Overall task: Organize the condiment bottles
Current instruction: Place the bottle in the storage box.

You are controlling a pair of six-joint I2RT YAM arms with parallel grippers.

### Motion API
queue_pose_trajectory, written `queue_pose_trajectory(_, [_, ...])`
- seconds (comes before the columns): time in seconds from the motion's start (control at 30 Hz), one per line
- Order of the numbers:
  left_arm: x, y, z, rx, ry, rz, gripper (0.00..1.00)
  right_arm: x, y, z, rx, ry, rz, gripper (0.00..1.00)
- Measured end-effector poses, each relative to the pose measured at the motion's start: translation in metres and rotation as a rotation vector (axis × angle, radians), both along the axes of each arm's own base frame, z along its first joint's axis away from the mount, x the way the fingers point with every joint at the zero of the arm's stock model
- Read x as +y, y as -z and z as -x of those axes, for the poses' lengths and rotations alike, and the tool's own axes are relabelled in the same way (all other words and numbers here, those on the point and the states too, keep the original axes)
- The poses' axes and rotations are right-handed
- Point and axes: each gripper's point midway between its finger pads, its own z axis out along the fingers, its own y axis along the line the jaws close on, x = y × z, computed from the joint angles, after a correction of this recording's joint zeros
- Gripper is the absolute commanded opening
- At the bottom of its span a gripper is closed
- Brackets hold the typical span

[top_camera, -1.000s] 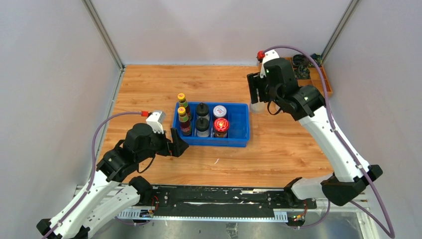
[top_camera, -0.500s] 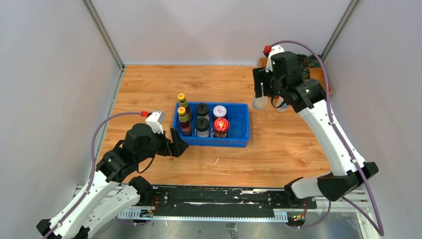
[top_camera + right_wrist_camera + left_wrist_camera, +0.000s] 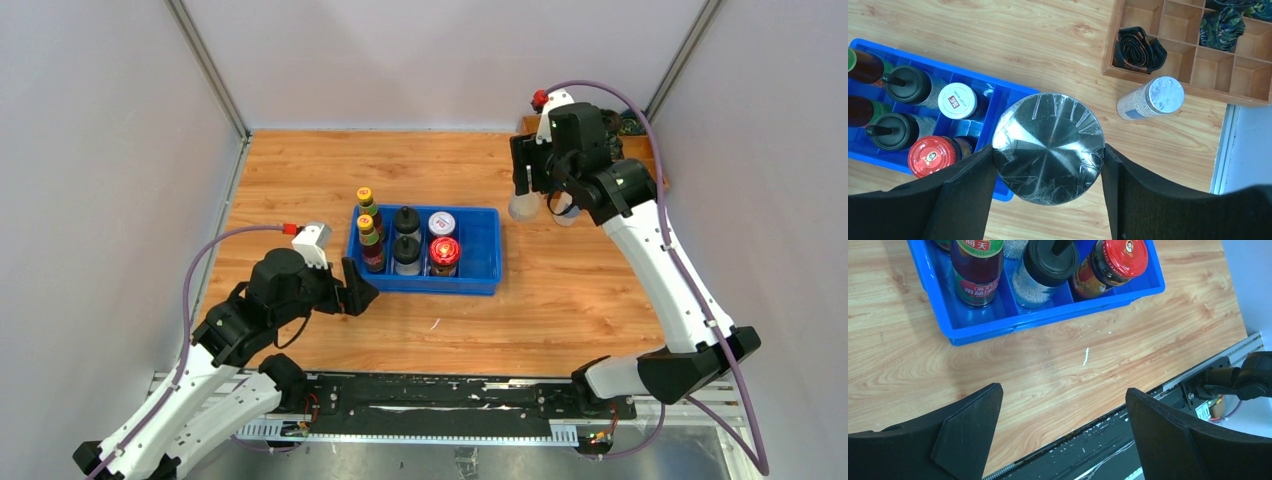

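Observation:
A blue bin (image 3: 480, 262) holds two yellow-capped sauce bottles (image 3: 365, 210), two black-lidded shakers (image 3: 406, 232), a white-lidded jar (image 3: 442, 223) and a red-lidded jar (image 3: 444, 250). My right gripper (image 3: 1048, 149) is shut on a silver-lidded jar (image 3: 1048, 132) and holds it above the table, just right of the bin's right end (image 3: 998, 95). A pale-lidded shaker (image 3: 1150, 98) stands on the table by the wooden tray. My left gripper (image 3: 1062, 390) is open and empty over bare wood in front of the bin (image 3: 1048, 320).
A wooden compartment tray (image 3: 1110, 47) with black and green coiled items stands at the back right corner. The bin's right compartments (image 3: 478, 235) hold nothing. Grey walls close in the left, back and right sides. The table's front edge and a black rail (image 3: 1128, 440) lie below my left gripper.
My right arm has shifted slightly right and back with the silver-lidded jar. The left arm has not moved.

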Motion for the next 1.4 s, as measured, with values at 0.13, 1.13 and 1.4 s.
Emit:
queue_pose_trajectory(0.13, [0.0, 0.0, 0.0, -0.001, 0.0, 0.001, 1.0, 0.003, 0.006, -0.001, 0.008, -0.01, -0.004, 0.58])
queue_pose_trajectory(1.13, [0.002, 0.007, 0.002, 0.011, -0.005, -0.001, 1.0, 0.079, 0.082, -0.043, 0.162, -0.21, -0.105, 0.56])
queue_pose_trajectory(1.4, [0.002, 0.007, 0.002, 0.009, -0.005, 0.001, 1.0, 0.091, 0.102, -0.036, 0.16, -0.229, -0.043, 0.56])
